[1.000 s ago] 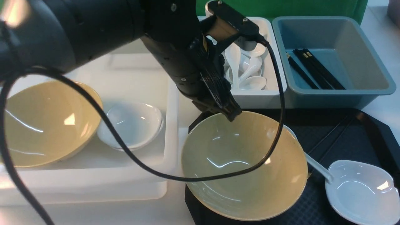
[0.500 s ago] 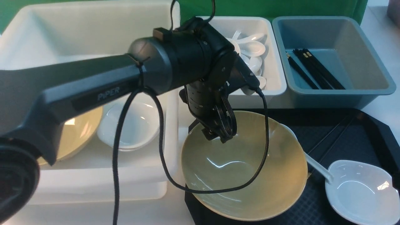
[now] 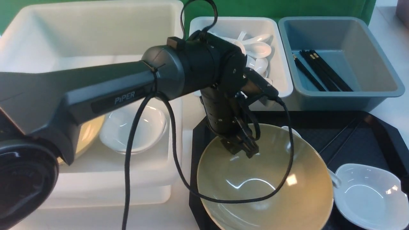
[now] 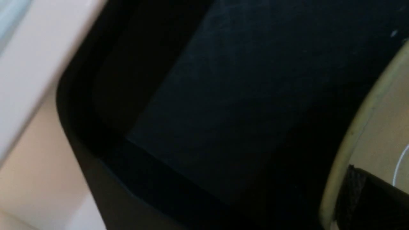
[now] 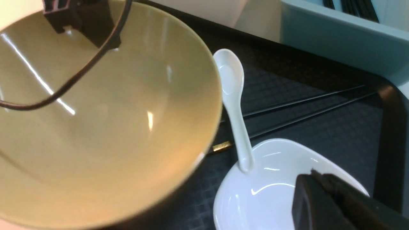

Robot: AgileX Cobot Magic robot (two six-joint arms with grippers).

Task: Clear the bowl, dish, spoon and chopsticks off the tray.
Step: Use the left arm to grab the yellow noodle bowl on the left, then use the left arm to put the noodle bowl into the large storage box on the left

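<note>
The tan-yellow bowl (image 3: 265,188) sits tipped on the left half of the black tray (image 3: 377,134). My left gripper (image 3: 244,150) is closing on its far rim, one finger (image 4: 354,191) inside the bowl (image 4: 383,121). The white spoon (image 5: 233,105) lies beside the bowl (image 5: 111,127), its handle tip resting in the white dish (image 5: 265,188). The black chopsticks (image 5: 306,108) lie across the tray behind them, their gold-banded end under the bowl's edge. My right gripper (image 5: 311,175) hangs shut high up, off to the side of the dish (image 3: 367,195), holding nothing.
A large white tub (image 3: 96,19) on the left holds a second yellow bowl (image 3: 86,134) and a white dish (image 3: 140,127). Behind the tray stand a white tub (image 3: 236,19) of spoons and a grey-blue tub (image 3: 351,99) with black chopsticks (image 3: 319,73).
The left gripper has shifted a little right and much lower at the bowl's far rim. The bowl has slid right and toward me, now covering more of the spoon.
</note>
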